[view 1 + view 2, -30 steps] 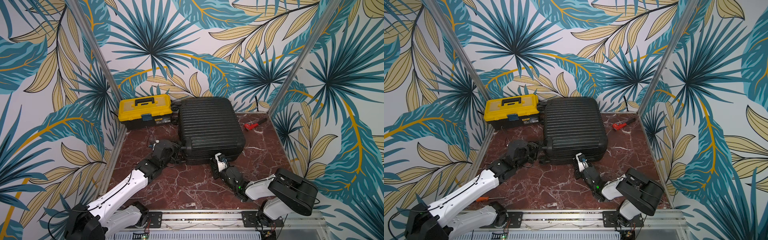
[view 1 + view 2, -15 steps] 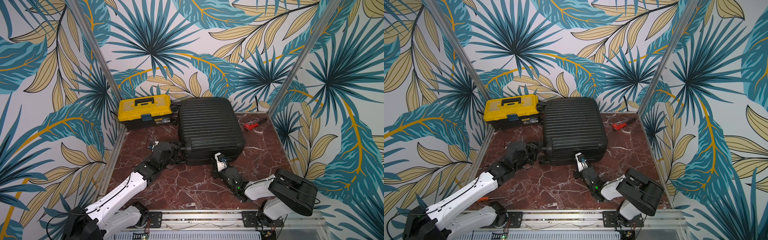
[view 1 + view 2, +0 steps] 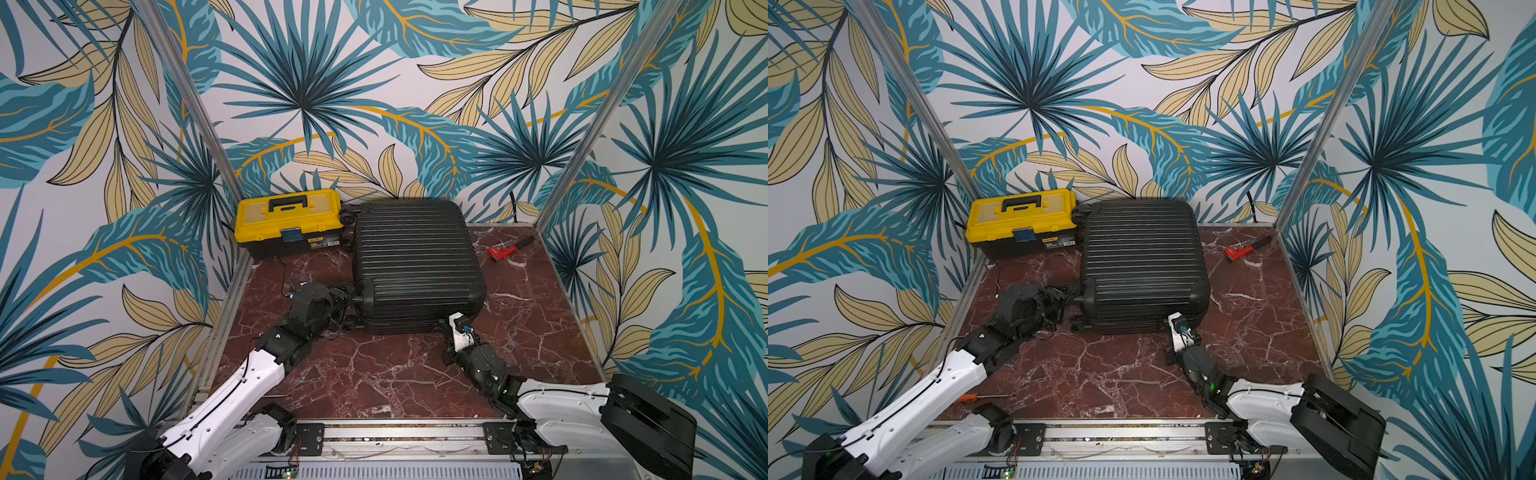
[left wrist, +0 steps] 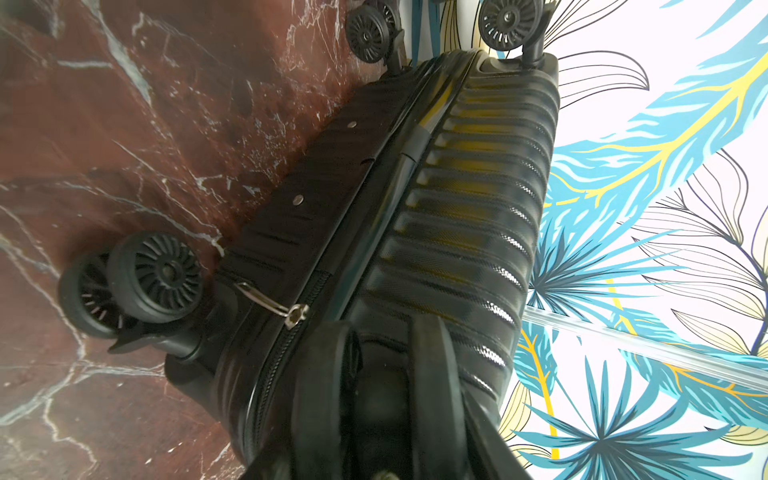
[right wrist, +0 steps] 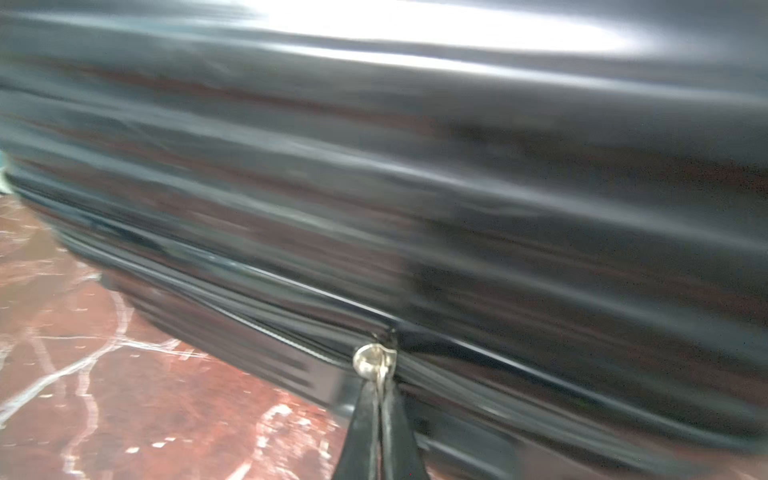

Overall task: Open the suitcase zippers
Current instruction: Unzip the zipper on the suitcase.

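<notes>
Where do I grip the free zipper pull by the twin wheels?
Pinch the pull at its tab's free end, away from the slider. The tab lies flat against the suitcase shell, pointing towards the wheels, so probably come from the wheel side, pinching across its flat faces. The right gripper pinches the other pull.

Glossy plastic suitcase [image 3: 415,257], metal zipper pull [image 5: 372,360]

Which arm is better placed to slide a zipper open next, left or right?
Right. The right claw is pinched shut on a zipper pull at the near edge of the suitcase. The left claw clamps its corner, and the second pull beside it lies free.
</notes>
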Tool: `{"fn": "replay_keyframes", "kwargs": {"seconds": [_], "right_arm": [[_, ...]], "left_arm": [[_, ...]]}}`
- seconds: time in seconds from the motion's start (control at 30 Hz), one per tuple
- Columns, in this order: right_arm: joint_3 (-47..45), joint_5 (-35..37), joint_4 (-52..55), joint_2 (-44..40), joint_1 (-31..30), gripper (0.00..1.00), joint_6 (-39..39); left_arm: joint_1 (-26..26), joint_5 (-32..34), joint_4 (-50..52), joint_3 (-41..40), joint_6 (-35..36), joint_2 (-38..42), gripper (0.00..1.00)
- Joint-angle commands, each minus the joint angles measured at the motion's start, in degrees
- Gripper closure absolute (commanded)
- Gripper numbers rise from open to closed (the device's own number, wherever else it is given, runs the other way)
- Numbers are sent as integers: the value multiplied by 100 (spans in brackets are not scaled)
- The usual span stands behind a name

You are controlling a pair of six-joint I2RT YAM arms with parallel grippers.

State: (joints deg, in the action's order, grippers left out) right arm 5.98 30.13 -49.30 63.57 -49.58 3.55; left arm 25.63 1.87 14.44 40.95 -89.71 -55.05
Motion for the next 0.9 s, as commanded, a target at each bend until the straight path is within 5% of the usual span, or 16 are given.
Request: {"fn": "replay_keyframes", "kwargs": {"seconds": [0.0,0.2,0.5,0.87], "right_arm": [[-90,1234,-321,-630,184,100,-162],[28,1706,392,-1168,308,100,-296],[383,605,2190,-1922,1631,100,867],[1000,-346,1804,-1085,2791,100,1023]], "left_arm": [[-365,463,901,281,1107,-168,87],[-674,336,1247,588,1475,-502,89],[-956,335,1679,913,2016,-690,91],[-1041,301,1992,1191,2580,-1133,95]]}}
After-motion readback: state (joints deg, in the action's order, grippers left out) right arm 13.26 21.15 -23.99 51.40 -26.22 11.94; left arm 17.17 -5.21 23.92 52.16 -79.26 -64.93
